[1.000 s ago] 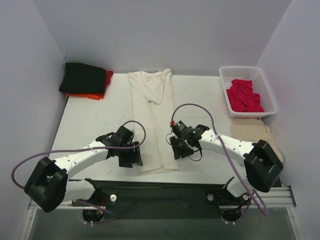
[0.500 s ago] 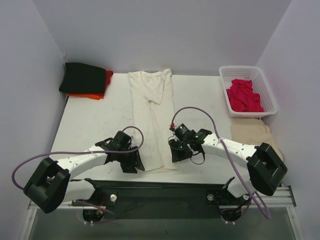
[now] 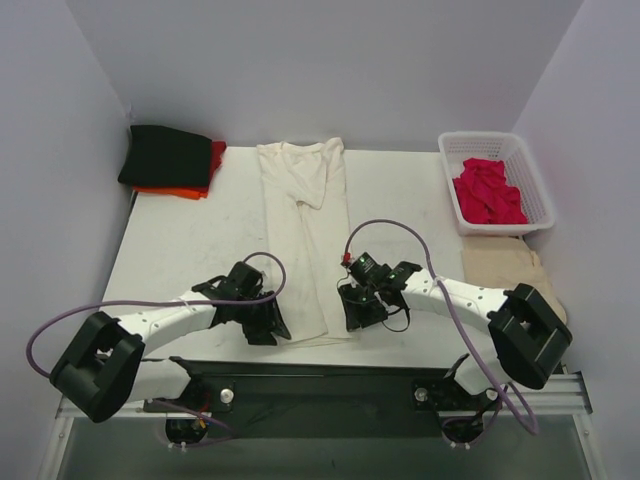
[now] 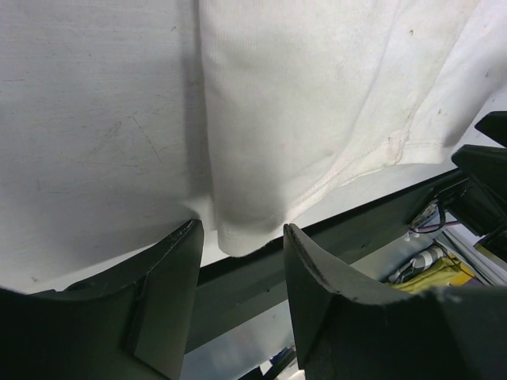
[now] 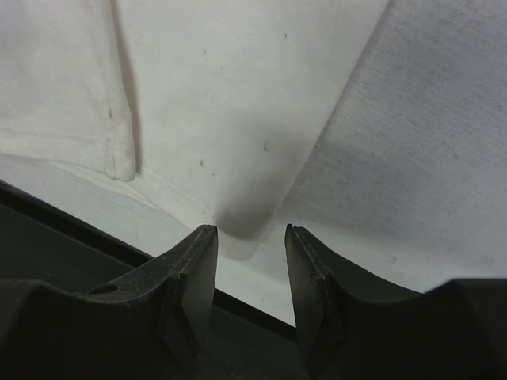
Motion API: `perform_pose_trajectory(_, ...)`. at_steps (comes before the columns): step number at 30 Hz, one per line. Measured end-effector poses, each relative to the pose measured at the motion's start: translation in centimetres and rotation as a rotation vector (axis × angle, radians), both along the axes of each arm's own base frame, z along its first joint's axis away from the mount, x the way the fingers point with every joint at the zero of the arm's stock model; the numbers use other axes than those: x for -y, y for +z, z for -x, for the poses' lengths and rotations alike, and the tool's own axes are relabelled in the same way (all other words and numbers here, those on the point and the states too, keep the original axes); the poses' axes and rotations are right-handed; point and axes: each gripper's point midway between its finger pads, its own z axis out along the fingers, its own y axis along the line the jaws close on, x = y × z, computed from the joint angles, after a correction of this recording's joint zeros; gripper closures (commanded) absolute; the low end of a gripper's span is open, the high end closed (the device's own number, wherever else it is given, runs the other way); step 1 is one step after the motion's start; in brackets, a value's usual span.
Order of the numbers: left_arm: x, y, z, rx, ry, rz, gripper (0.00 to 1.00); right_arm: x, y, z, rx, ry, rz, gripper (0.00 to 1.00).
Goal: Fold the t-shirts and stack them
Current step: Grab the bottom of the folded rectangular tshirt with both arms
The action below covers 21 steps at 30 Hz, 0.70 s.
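Both pincers gape. The left gripper (image 4: pixel 240 231) straddles one near hem corner of the cream-white t-shirt (image 4: pixel 317 95), the right gripper (image 5: pixel 251 231) the other.

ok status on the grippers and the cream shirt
Left gripper open, at the cream t-shirt near left hem corner. Right gripper open, at the right corner. Shirt flat, not gripped. Basket well aside.

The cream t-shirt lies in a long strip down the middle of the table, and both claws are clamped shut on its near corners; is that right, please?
Not quite: both claws are open, not clamped shut. The wrist views show the left claw and the right claw each straddling a near corner of the cream t-shirt. The rest is right: it lies in a long strip down the middle.
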Motion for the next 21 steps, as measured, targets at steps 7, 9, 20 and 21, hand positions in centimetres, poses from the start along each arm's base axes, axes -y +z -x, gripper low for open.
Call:
perform_pose_trajectory(7,0.4,-0.1,-0.1,-0.024,0.014,0.013,0.46,0.5,-1.3,0.5,-0.037,0.001,0.036,0.62)
perform_pose_trajectory(9,0.4,-0.1,-0.2,-0.029,0.017,0.011,0.48,0.4,-1.3,0.6,-0.041,0.004,0.032,0.62)
perform_pose_trajectory(20,-0.5,-0.5,-0.1,-0.058,0.065,-0.043,0.62,0.3,-1.7,1.2,-0.073,0.019,0.021,0.75)
perform_pose_trajectory(21,-0.6,-0.6,-0.1,-0.060,0.067,-0.046,0.64,0.3,-1.7,1.3,-0.075,0.021,0.021,0.81)
